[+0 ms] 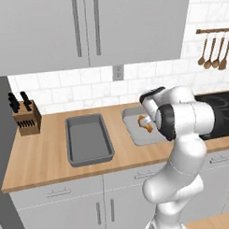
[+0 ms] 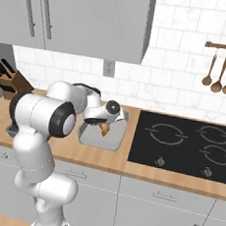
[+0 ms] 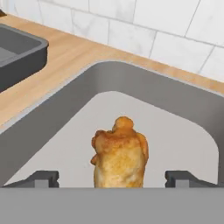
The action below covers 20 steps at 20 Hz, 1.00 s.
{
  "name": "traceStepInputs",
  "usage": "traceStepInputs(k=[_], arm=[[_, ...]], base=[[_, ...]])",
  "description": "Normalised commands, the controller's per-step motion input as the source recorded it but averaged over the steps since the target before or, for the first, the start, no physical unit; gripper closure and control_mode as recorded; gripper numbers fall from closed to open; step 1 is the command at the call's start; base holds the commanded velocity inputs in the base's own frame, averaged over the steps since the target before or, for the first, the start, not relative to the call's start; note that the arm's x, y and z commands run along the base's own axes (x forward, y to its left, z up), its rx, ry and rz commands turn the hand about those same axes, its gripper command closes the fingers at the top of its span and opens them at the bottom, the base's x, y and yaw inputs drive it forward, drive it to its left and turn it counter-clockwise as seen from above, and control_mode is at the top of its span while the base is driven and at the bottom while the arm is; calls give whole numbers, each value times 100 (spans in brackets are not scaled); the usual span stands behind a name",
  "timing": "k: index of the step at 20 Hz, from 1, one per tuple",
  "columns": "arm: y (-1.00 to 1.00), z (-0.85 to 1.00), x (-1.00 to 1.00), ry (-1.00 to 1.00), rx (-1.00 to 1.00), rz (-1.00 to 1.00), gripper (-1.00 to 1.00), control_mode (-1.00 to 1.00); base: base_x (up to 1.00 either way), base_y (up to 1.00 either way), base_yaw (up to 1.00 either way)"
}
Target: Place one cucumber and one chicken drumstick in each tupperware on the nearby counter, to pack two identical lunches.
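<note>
From the left, the gripper [image 1: 147, 121] is hanging over the right tray [image 1: 132, 127], the drumstick [image 1: 145, 123] under it. From the right, the same. From the hand, fingertips [image 3: 43, 177] are standing wide, touching nothing; the drumstick is loose between them, so retreat seems next.

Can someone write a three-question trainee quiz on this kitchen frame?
1. True or false: the orange-brown chicken drumstick is over the shallow grey rectangular tupperware tray nearer the black cooktop.
2. Multiple choice: the tool's two dark fingertips stand A) clamped on the drumstick, B) spread apart either side of it, C) shut beside it.
3. Short answer: what sits at the far left of the light tan wooden counter, beyond the other grey tray?

Key: 1 true. 2 B. 3 A wooden knife block with black handles.
</note>
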Motion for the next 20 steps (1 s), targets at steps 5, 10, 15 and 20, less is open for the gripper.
traceStepInputs(k=[5,10,15,20], arm=[[1,82,-54,-3,0,0,-100,-100],[3,95,-67,-7,-3,-8,-100,-100],[4,100,-66,-1,0,-20,-100,-100],[2,88,-77,5,2,-23,-100,-100]], base=[[0,0,0],[0,0,0],[0,0,0],[0,0,0]])
